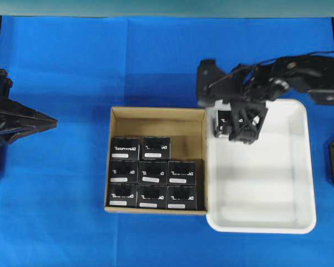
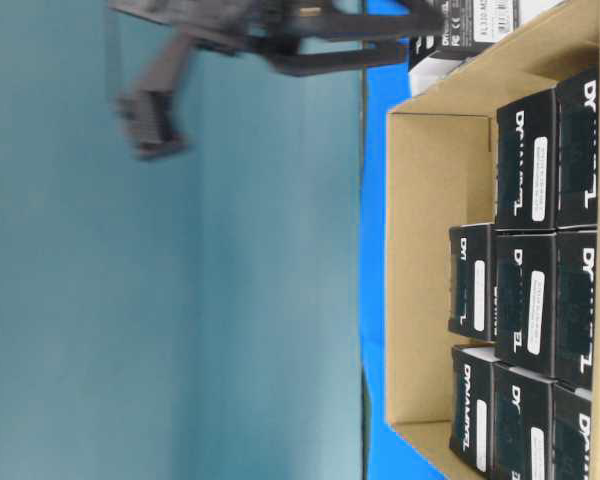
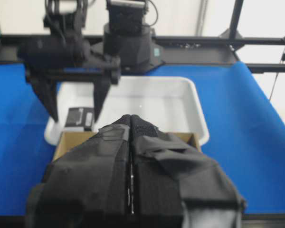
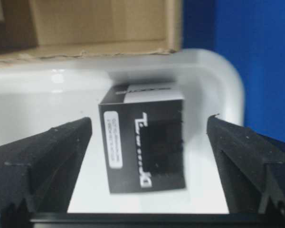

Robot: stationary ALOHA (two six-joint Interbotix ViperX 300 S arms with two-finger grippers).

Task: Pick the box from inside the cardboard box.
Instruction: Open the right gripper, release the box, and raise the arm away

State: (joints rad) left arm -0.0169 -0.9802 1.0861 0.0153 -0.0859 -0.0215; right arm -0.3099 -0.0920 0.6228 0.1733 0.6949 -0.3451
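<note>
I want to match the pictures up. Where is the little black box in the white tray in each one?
Overhead: box in tray's top-left corner, under right hand.
Table-level: top edge.
Left wrist: left of middle.
Right wrist: centre.
Shared landmark: white tray.

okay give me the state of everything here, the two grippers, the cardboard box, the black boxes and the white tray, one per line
Right gripper: open, above the released box.
Left gripper: shut, holding nothing.
Released box: standing in the tray's corner, between the open fingers.
Cardboard box: open-topped, eight black boxes inside.
White tray: holds one box.
</note>
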